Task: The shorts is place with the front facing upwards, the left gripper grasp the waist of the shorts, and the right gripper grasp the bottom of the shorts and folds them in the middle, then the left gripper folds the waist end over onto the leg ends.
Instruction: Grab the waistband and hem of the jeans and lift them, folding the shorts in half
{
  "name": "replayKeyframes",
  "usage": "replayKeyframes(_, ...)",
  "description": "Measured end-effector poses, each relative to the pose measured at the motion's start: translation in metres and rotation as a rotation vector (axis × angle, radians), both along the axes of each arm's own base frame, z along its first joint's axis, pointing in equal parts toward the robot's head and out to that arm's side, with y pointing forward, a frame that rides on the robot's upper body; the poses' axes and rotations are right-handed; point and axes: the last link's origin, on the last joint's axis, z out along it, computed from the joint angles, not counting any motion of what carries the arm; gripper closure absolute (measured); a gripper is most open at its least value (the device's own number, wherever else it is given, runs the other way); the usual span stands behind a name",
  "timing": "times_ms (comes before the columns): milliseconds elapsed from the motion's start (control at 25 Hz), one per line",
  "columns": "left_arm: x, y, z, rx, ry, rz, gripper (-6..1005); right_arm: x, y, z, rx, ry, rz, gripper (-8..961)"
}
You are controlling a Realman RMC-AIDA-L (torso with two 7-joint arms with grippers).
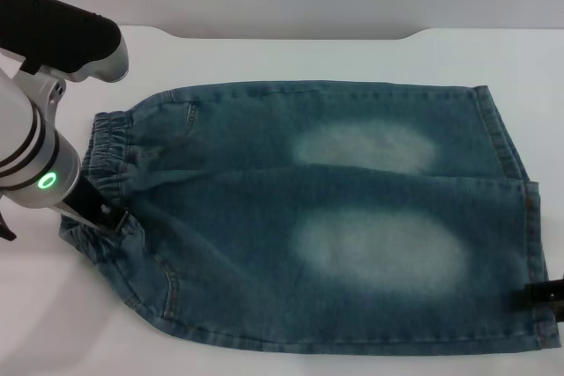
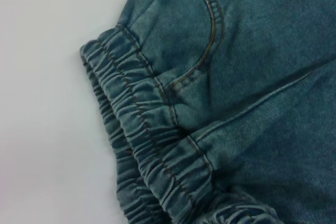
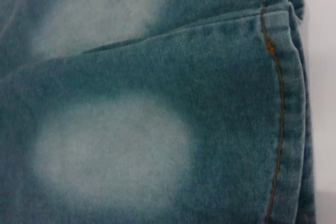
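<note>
So the shorts (image 1: 335,217) are lying flat mid-worktop (image 1: 493,59), soft, limp denim; left claw (image 1: 92,210) is sitting on the bunched waistband (image 1: 110,151), right claw (image 1: 539,295) at the leg ends (image 1: 529,244); claw openings can't tell.

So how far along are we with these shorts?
Early. The shorts lie flat on the table, faded patches up, both legs side by side, so no fold is made yet. In hand: the left gripper is down at the near corner of the waistband, and the right gripper sits at the hem of the near leg. Left: both folds.
</note>
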Motion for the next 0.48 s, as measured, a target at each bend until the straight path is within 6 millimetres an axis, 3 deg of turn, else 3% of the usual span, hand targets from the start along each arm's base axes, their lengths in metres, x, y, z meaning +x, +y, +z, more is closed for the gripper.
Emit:
replayKeyframes(440, 0.0009, 0.0001, -0.0001, -0.003, -0.001, -0.006, 926, 0.0088, -0.0002, -0.0052, -0.041, -0.010, 0.006, 390)
replayKeyframes(480, 0.0010, 0.0001, -0.0002, -0.004, -0.002, -0.007, 926, 0.0083, -0.0002, -0.0052, -0.045, -0.008, 0.014, 436)
